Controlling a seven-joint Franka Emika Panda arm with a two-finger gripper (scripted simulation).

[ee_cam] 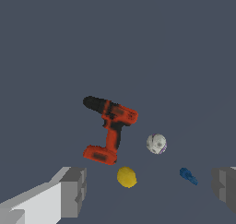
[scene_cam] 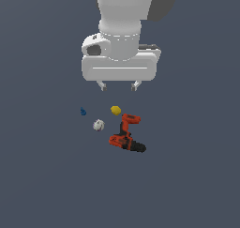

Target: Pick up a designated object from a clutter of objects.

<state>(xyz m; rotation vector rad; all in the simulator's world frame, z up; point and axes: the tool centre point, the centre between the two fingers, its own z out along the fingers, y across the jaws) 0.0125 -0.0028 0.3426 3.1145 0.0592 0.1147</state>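
Note:
The small white ball with purplish seams (scene_cam: 98,125) lies on the dark floor, also seen in the wrist view (ee_cam: 156,144). Beside it lie a yellow lump (scene_cam: 116,110) (ee_cam: 126,177), a tiny blue piece (scene_cam: 83,111) (ee_cam: 188,176) and an orange-red and black power drill (scene_cam: 126,134) (ee_cam: 109,128). My gripper (scene_cam: 118,86) hangs open and empty well above the group, roughly over the yellow lump. Its grey fingertips (ee_cam: 73,191) show wide apart in the wrist view.
The floor is a plain dark grey surface around the small group. The drill lies on its side at the exterior view's right of the ball, close to the yellow lump.

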